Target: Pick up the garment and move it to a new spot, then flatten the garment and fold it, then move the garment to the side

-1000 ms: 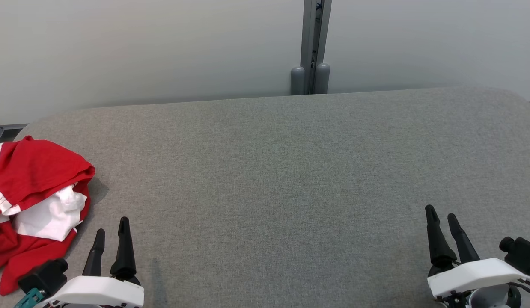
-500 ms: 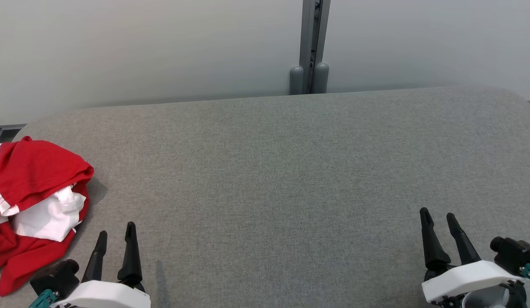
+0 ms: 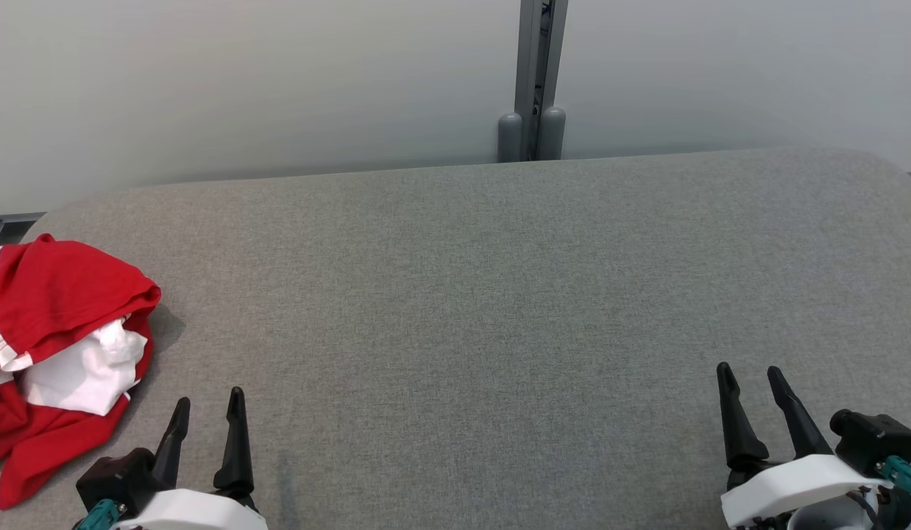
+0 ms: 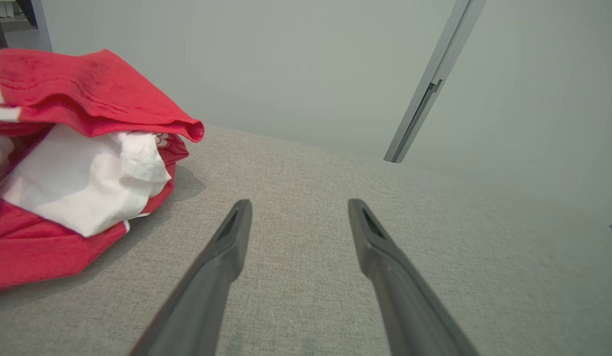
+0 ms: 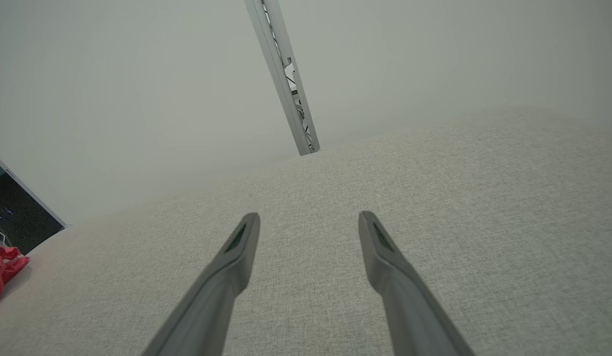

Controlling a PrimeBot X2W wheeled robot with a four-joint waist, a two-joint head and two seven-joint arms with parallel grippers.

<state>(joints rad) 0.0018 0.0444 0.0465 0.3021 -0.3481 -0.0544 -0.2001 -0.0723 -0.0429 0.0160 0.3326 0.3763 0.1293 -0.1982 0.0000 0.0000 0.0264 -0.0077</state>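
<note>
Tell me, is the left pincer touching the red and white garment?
Apart. The left wrist view shows a strip of bare grey table between the garment and the open left pincer.

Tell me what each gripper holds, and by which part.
Nothing is held. The left gripper and right gripper both stand open and empty; the garment lies crumpled on the table, untouched.

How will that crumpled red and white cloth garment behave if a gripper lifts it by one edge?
The crumpled red and white cloth garment is probably floppy: it lies in soft folds, so it should drape and unfurl when lifted. It likely weighs little, being thin fabric. On the grey woven tabletop, a push would probably bunch it.
</note>
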